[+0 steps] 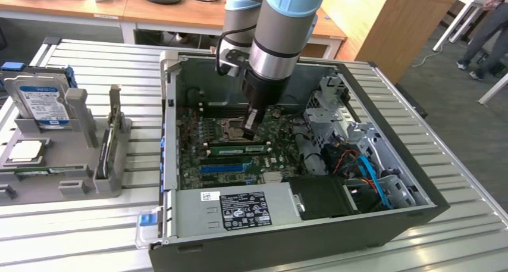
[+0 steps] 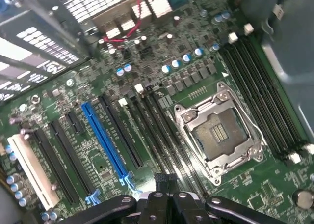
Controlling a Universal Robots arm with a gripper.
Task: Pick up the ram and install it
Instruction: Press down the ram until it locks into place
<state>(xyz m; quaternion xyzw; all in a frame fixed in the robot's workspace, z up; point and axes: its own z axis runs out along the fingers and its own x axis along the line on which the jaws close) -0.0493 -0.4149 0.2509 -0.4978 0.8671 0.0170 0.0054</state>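
Wrist view has the gripper (image 2: 167, 204) shut, hanging over the ram (image 2: 164, 150) beside the socket (image 2: 221, 133). If it's crooked, a push could bend it.

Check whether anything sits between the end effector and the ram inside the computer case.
Nothing visible does. The end effector, shut, hangs just over the ram, which lies along the memory slots beside the open processor socket. The cables run off toward the exterior view's right, away from that gap.
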